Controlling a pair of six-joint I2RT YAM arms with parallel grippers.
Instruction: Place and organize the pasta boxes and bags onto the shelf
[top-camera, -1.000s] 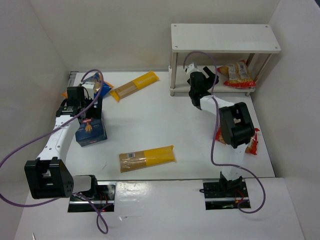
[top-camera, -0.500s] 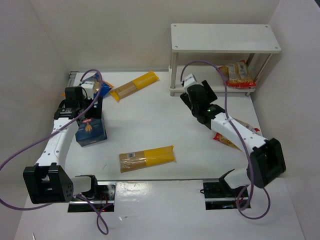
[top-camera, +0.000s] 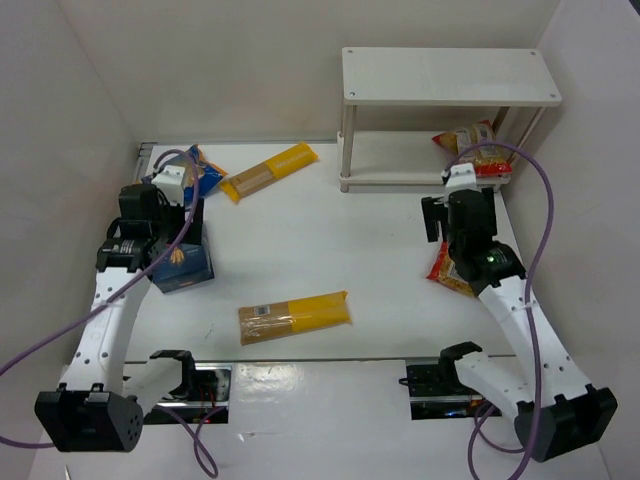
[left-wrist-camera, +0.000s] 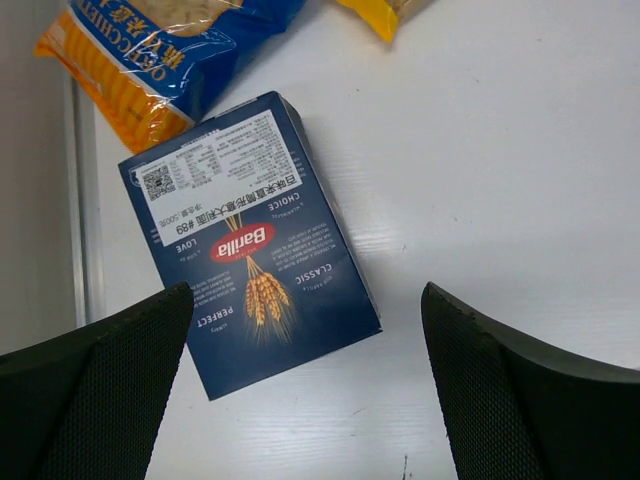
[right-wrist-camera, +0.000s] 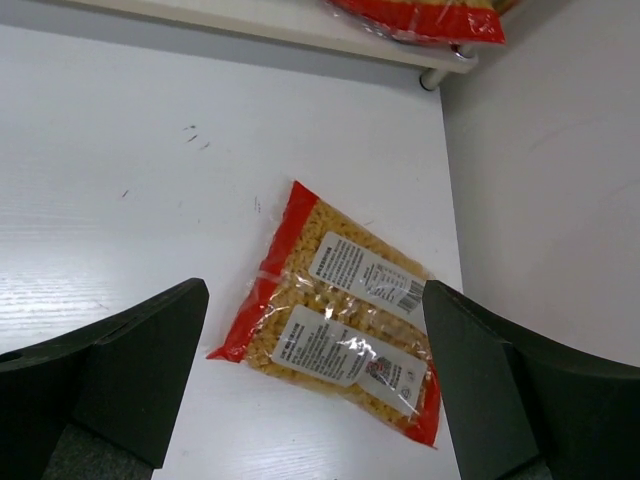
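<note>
Pasta packs are lying scattered in the overhead view, and only one is on the shelf. That shelf bag, red-edged, is sitting at the right end of the lower tier, partly hidden behind the right arm. The table bag, also red-edged, is lying on the table near its right edge, just beside that arm. The dark blue box is resting flat on the left side, with the blue-orange bag behind it. The far spaghetti pack is lying slantwise at the back. The near spaghetti pack is lying in the middle foreground. The left gripper is hanging over the box, and the right gripper is hanging in front of the shelf's right end.

In the left wrist view, the left gripper is standing spread wide with nothing between its fingers. The box is lying below it, red logo facing up, nearer the left finger. The blue-orange bag is lying just beside the box's far corner – whether they are touching I cannot tell.

In the right wrist view, the right gripper is likewise gaping and empty. The table bag is lying flat and skewed beneath it – two white labels facing up. At the top, the shelf bag is reaching the lower tier's front edge, above a round foot.
</note>
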